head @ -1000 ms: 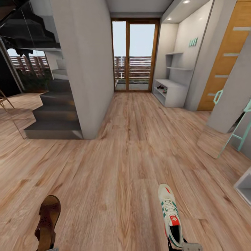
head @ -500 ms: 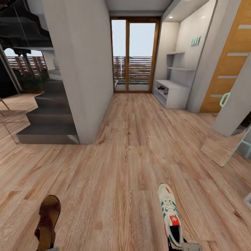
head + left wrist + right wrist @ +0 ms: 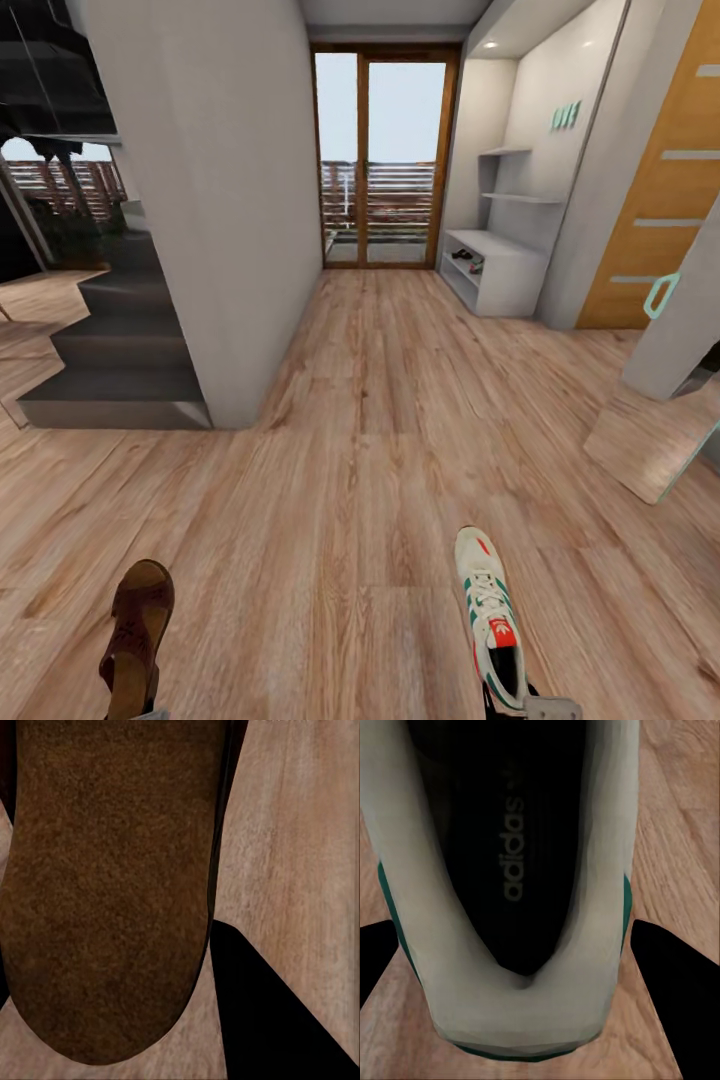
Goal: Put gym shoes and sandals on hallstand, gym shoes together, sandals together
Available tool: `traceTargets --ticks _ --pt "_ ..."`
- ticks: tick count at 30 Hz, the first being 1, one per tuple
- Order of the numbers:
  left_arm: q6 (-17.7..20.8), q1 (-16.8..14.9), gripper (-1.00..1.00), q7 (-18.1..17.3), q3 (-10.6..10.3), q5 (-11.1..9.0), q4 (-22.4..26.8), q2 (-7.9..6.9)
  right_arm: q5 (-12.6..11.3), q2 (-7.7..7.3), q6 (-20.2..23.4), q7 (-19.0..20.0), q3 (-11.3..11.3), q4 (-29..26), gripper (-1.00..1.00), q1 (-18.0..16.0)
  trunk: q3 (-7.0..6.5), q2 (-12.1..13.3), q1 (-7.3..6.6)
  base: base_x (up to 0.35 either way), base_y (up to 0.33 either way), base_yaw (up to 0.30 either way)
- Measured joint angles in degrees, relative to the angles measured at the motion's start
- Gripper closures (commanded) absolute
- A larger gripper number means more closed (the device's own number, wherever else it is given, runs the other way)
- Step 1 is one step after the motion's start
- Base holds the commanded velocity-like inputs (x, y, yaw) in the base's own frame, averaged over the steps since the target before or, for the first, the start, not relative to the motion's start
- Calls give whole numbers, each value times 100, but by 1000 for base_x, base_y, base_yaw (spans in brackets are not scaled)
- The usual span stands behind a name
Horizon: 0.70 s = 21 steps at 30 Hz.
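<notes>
A dark reddish-brown sandal [image 3: 135, 640] hangs over the corridor floor [image 3: 360, 480] at the lower left of the head view, with my left gripper [image 3: 150, 714] shut on its heel end. The left wrist view looks onto the sandal's sole [image 3: 112, 885] beside one black finger [image 3: 270, 1020]. A white gym shoe [image 3: 490, 615] with green stripes and a red tongue label is held at the lower right by my right gripper [image 3: 545, 708], shut on its heel [image 3: 521, 1005]. The pale-grey hallstand [image 3: 505, 275] stands far ahead on the right, under teal letters [image 3: 565, 115]. Small items [image 3: 465, 258] lie on its shelf, too small to tell.
A grey wall block [image 3: 230, 200] and dark stairs [image 3: 120, 360] stand on the left. Glass doors [image 3: 385, 160] close the corridor's far end. On the right are a wooden door [image 3: 660, 200], a teal handle [image 3: 660, 295] and a leaning panel [image 3: 650, 450].
The whole head view has shifted: the camera has moved forward along the corridor, so the wall and stairs slid left and grew. Both shoes keep their places in the view.
</notes>
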<state>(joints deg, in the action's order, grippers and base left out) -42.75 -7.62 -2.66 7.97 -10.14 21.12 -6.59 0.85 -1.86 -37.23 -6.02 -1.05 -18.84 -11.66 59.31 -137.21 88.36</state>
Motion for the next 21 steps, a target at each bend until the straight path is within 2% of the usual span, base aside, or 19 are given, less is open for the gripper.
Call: traceTargets --ticks 21 --pt "-1 0 100 0 1 -1 19 0 1 -2 0 -7 -5 0 100 0 0 0 0 334 -109 0"
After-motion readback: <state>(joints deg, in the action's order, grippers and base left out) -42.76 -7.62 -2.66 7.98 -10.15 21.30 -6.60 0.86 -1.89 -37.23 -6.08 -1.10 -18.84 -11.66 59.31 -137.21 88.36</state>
